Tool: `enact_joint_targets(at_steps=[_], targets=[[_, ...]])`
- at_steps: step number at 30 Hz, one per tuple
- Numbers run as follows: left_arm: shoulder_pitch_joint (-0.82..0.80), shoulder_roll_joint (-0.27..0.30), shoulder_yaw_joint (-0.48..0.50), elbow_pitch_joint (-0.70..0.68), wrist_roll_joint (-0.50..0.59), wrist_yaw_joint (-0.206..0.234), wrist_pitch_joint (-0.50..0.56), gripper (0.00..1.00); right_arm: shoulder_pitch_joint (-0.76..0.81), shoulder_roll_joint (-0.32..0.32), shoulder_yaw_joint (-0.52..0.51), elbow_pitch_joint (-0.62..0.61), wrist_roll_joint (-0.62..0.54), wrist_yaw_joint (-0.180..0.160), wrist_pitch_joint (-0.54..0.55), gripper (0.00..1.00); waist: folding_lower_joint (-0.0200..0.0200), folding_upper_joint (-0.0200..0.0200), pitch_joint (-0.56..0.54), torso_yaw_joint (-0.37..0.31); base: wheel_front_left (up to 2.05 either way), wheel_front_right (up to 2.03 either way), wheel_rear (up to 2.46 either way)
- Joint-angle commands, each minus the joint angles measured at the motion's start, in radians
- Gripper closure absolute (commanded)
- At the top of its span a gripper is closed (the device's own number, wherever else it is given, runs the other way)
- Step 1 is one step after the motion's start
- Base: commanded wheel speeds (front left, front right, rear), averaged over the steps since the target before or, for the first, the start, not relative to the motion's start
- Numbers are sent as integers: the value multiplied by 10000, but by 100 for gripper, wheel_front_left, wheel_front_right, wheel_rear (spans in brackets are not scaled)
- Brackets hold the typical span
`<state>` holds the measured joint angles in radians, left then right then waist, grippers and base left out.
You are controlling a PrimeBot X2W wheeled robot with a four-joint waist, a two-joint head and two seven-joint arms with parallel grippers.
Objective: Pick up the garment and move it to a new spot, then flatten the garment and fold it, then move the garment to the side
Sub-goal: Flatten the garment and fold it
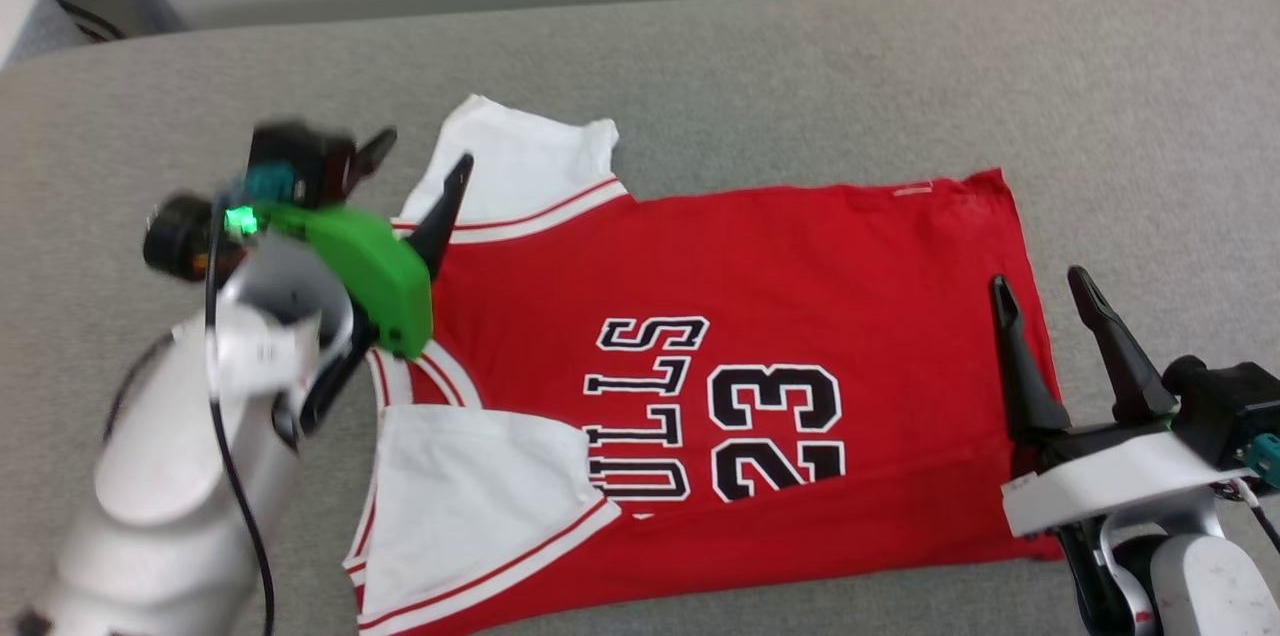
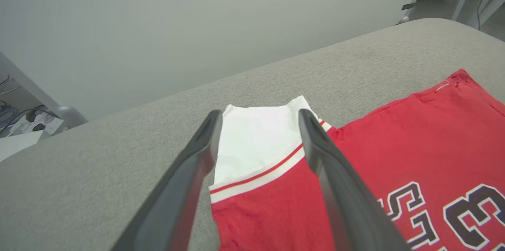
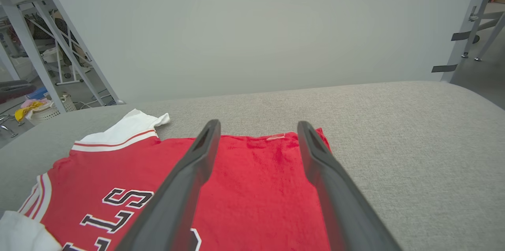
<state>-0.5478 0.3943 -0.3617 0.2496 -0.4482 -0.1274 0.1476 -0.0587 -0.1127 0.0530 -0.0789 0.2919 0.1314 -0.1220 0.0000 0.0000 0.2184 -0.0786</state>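
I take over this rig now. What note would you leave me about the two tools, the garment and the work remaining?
Left tool: open, empty, over the far sleeve.
Right tool: open, empty, over the hem.
Garment: front up on the grey surface, near side folded over the front, near sleeve lying over part of the lettering.
Done: laid flat and partly folded, it seems.
Remaining: finish folding it, then move it aside.

1. the near sleeve (image 1: 470, 486) is covering the start of the lettering (image 1: 640, 406) on the garment (image 1: 760, 256).
2. the blurred left gripper (image 1: 425, 148) is carrying a green housing (image 1: 370, 266) that is covering part of the collar (image 1: 440, 371).
3. the head view's lower edge is cutting that sleeve off.
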Motion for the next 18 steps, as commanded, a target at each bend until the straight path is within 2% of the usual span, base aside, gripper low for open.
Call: enact_joint_targets(at_steps=[1,8,12,18], targets=[[-728,232,-411,213,-411,-26,672,0,-256,43,84,-65,-39,-7,-59,0,0,0,923,-700,0,0,0],[-3811,1469,-2166,1917,-1808,-30,3282,0,-771,182,550,37,-31,-7,-330,0,0,0,1817,-1402,0,0,0],[-4993,1834,-2874,2798,-2453,-31,4252,0,-979,252,763,149,7,-7,-490,0,0,0,2236,-1712,0,0,0],[-6183,2171,-3497,3995,-3151,-31,5094,0,-1301,313,1096,281,112,-7,-703,0,0,0,2756,-2093,0,0,0]])
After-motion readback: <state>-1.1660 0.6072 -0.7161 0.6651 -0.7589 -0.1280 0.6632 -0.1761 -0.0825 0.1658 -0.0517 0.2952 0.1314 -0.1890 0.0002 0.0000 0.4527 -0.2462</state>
